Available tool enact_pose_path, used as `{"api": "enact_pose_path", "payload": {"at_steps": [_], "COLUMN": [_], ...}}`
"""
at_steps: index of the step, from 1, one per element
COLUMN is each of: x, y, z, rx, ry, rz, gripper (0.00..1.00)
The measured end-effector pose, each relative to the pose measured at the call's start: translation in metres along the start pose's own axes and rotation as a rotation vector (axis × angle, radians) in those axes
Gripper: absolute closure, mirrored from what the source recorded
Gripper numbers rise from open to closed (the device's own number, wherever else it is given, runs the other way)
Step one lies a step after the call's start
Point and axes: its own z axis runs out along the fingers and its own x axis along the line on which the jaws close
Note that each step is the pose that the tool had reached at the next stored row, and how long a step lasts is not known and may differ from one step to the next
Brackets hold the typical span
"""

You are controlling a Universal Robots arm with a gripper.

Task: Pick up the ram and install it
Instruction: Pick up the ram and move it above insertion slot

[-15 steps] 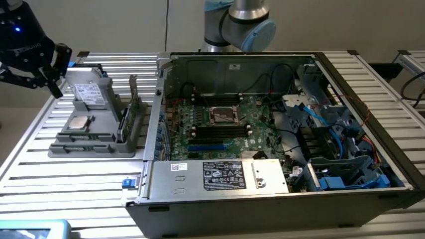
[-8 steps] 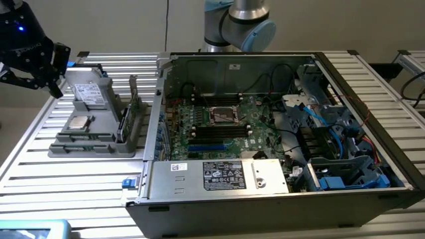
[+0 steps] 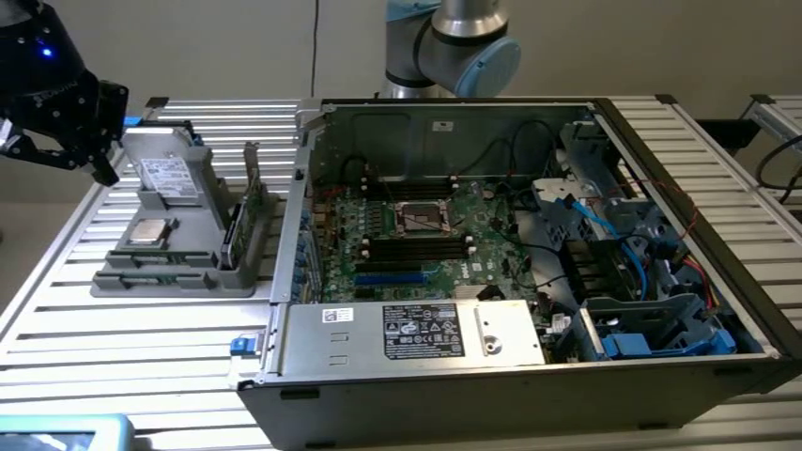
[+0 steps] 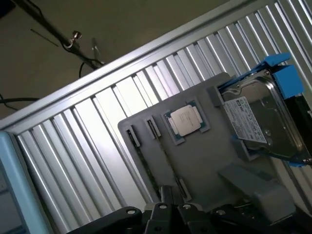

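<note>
Hovering near gray tray (image 4: 200,165), end effector (image 4: 167,207) closed.

We see a table (image 3: 113,338) built of silvery ribbed metal slats, and a soft, even light shines pale along their ridges. Behind it stands a plain beige wall (image 3: 213,47) with a thin dark cable (image 3: 314,38) hanging down it. In the wrist view, beyond the table's edge, lies a dull grey-brown floor (image 4: 146,19), crossed by a thin dark rod (image 4: 48,27).
</note>
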Motion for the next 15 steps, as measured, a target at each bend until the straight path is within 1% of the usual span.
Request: {"api": "enact_pose_path", "payload": {"at_steps": [4,7,15], "x": [0.0000,0.0000,0.0000], "y": [0.0000,-0.0001,-0.0001], "z": [0.0003,0.0006,0.0007], "rx": [-0.0003,0.0007,0.0083], "ry": [0.0015,0.0021,0.0013], "rz": [-0.074,-0.128,-0.274], "gripper": [0.89,0.89,0.89]}}
